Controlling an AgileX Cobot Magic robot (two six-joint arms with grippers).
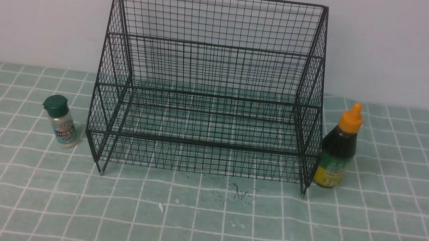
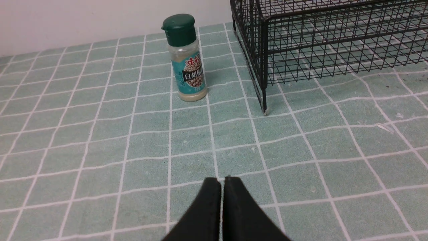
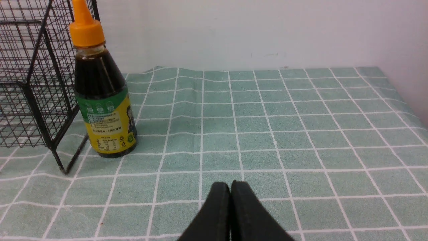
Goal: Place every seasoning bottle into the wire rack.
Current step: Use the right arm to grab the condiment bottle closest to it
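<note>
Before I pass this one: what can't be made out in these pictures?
- Left claw, right claw: absent from the front view; wrist views' edges cut off all but the shut tips.
- Dark sauce bottle: label print too small and blurred in every view.
- Wire rack: rear feet hidden behind mesh.

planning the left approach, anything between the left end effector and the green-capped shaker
No. The left wrist view shows only bare checked cloth between the left end effector and the green-capped shaker; the wire rack stands off that line.

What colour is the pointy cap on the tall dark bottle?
Orange. The cap on the dark bottle shows best in the right wrist view.
</note>
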